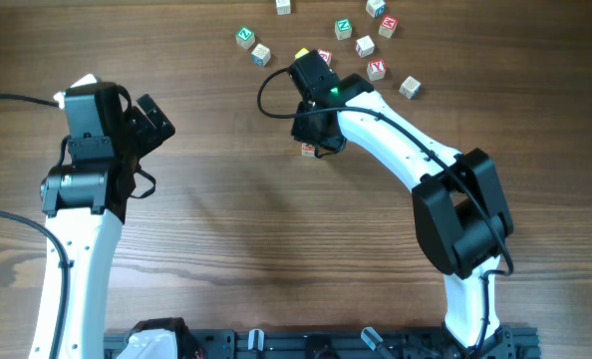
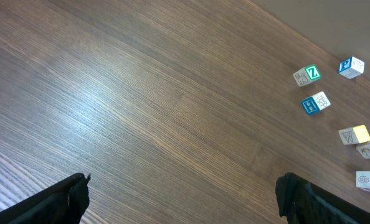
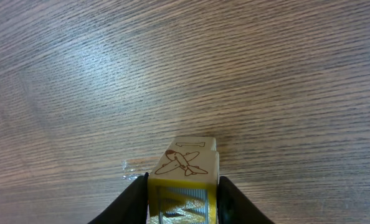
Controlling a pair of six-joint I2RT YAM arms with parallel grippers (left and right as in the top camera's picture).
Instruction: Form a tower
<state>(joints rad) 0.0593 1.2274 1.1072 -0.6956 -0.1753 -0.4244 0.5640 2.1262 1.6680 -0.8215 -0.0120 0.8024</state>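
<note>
Right gripper [image 3: 184, 186]: jaws narrow, black fingers [image 3: 230, 198] pressed against both sides of a yellow-sided wooden cube [image 3: 184, 163] with an airplane drawing, at bottom centre of the right wrist view. Just past that cube, a pale wooden face with a thin bar-shaped "I" mark is the tower [image 3: 194, 144]. It touches the held cube in this view; can't tell if the cube rests on it or is just above.

Overhead: right gripper [image 1: 318, 140] sits at upper centre of frame, white arm running to lower right. The tower [image 1: 308, 150] shows as a small red-and-white cube top at the gripper's lower left edge, mostly hidden, height not readable.

Left gripper [image 2: 182, 193]: jaws wide apart, nothing between them, black fingertips [image 2: 73, 196] at the two bottom corners of the left wrist view over the dark brown wood-grain table [image 2: 141, 93]. Overhead it is at upper left [image 1: 151, 120], well apart from the tower.

Loose wooden alphabet cubes are scattered along the top edge, upper centre to upper right: green "Z" cube [image 2: 308, 74], blue cube [image 2: 315, 103], red cube [image 1: 377, 69], tan cube [image 1: 410, 87].
</note>
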